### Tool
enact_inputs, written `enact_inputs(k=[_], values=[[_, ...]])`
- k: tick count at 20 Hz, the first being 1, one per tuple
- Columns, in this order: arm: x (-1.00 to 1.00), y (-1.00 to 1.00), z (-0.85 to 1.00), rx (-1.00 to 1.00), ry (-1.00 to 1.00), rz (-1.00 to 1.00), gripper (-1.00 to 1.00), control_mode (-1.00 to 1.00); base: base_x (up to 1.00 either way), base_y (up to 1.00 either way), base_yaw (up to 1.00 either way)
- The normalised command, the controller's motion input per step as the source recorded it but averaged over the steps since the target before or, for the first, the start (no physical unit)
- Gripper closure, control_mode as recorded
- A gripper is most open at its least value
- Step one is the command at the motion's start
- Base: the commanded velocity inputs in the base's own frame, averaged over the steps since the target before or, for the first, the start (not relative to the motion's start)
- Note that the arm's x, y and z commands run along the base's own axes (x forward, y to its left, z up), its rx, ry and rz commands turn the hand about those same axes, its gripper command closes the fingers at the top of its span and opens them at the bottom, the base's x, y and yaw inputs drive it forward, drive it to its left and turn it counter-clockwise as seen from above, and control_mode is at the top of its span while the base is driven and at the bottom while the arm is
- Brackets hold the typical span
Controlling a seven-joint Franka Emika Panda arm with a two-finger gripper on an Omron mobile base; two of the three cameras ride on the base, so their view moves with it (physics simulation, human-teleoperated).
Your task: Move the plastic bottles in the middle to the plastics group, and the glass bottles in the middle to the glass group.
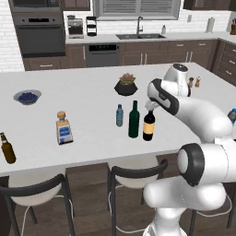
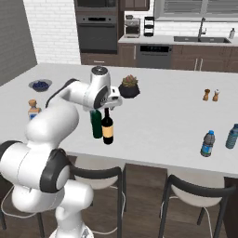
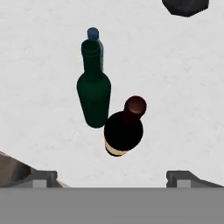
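Three bottles stand close together mid-counter: the pale-blue water bottle (image 1: 119, 115), the dark green wine bottle (image 1: 133, 120) and the black wine bottle (image 1: 148, 125) with a cream label. My gripper (image 1: 150, 107) hovers just above the black bottle's top, open and holding nothing. The hand view looks down on the black bottle (image 3: 124, 131), the green bottle (image 3: 93, 94) and the water bottle's blue cap (image 3: 92, 33), with the gripper (image 3: 110, 177) fingers wide apart. The square blue-labelled bottle (image 1: 64, 129) and brown beer bottle (image 1: 7, 148) stand far left. The dark-banded blue bottle (image 2: 208, 144) stands far right.
A dark plant pot (image 1: 126, 85) sits behind the three bottles. A bowl of blueberries (image 1: 27, 97) is at back left, and salt and pepper shakers (image 2: 211, 95) at back right. Another pale blue bottle (image 2: 231, 136) stands beside the banded one. Stools line the counter's front edge.
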Motion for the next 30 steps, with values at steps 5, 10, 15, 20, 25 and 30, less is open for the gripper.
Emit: enact_inputs(k=[5, 10, 15, 20, 25, 30], values=[[0.16, 0.00, -0.41, 0.00, 0.00, 0.05, -1.00, -1.00, 0.00, 0.00, 0.00], [0.19, 0.00, -0.34, 0.00, 0.00, 0.04, -1.00, -1.00, 0.00, 0.00, 0.00], [0.24, 0.00, -0.26, 0.00, 0.00, 0.04, -1.00, -1.00, 0.00, 0.00, 0.00], [0.14, -0.02, -0.11, 0.00, 0.00, 0.05, -1.00, -1.00, 0.00, 0.00, 0.00], [0.08, -0.02, -0.13, 0.00, 0.00, 0.05, -1.00, -1.00, 0.00, 0.00, 0.00], [0.06, 0.00, -0.18, 0.00, 0.00, 0.04, -1.00, -1.00, 0.00, 0.00, 0.00]])
